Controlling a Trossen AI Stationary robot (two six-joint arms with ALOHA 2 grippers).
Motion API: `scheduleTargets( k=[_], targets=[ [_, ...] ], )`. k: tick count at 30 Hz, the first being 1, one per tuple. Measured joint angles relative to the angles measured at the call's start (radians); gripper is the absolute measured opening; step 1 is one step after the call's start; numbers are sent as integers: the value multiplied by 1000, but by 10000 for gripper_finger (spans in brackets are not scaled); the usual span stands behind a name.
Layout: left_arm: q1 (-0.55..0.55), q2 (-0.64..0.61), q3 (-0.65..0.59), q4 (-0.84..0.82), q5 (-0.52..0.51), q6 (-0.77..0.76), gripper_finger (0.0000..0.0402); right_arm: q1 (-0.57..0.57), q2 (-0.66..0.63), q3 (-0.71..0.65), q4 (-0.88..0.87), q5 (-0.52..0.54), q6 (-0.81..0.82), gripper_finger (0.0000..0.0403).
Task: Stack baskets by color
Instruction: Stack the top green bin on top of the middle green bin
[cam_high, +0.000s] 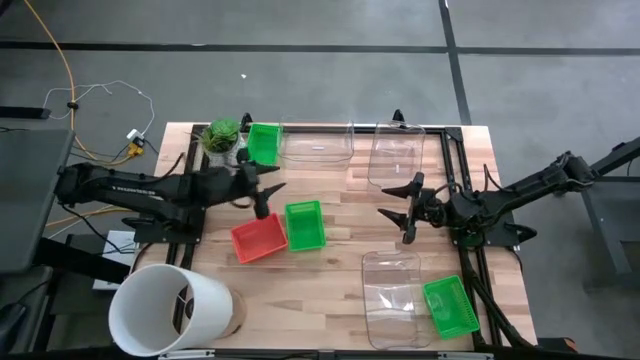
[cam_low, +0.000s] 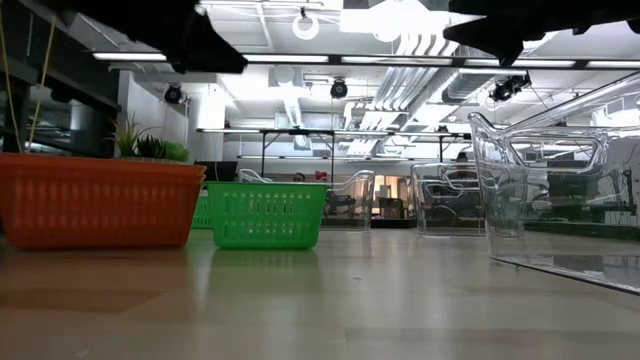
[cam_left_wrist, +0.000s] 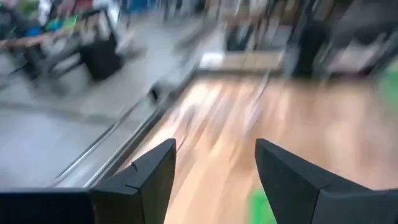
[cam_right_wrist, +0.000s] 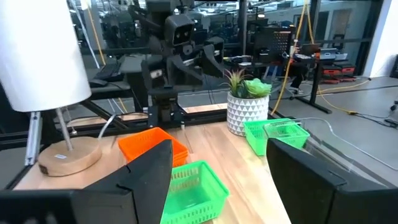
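- Left end effector (cam_high: 262, 190) sits just above the red basket (cam_high: 259, 238), fingers partly open, nothing held. Its wrist view is smeared, which reads as the arm being in motion.
- Right end effector (cam_high: 400, 208) hovers mid-counter, fingers partly apart, empty; it lies between the far clear tub (cam_high: 397, 155) and the near clear tub (cam_high: 391, 297).
- Red basket lies on the counter (cam_high: 340, 255) touching a green basket (cam_high: 305, 226) along one side. Both look empty.
- A second green basket (cam_high: 263, 143) stands at the far edge beside the potted plant (cam_high: 222, 136); a third green basket (cam_high: 450, 306) rests at the near right, against the near clear tub. No contents visible in either.
- A third clear tub (cam_high: 318, 147) sits at the far edge between the second green basket and the far clear tub. All three tubs appear empty.
- White table lamp stands at the near left corner, open shade showing; its fitting seen inside.
- Risk: the red and green baskets touch, so a finger closing on the red rim could drag or tip its neighbour.
- Risk: a reach for the far green basket could clip the plant, which stands close by.
- Risk: thin perforated walls may flex and slip from a shallow pinch.
- No stack started yet, by the look of it.
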Motion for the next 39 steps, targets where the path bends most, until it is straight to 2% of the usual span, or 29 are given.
scheduleTargets(
  k=[6, 10, 16, 24, 39],
  targets=[
    [125, 208, 287, -544, -23, 154, 204, -32, 0, 0, -33, 1, 1, 248],
    [237, 329, 354, -737, -19, 283, 204, -41, 0, 0, -68, 0, 25, 248],
    [351, 450, 352, -753, -9, 398, 204, -41, 0, 0, -110, 0, 53, 248],
    [419, 587, 352, -722, -23, 485, 203, -41, 0, 0, -115, 0, 51, 248],
    [480, 694, 351, -647, -73, 542, 203, -41, 0, 0, -147, 0, 50, 248]
  ],
)
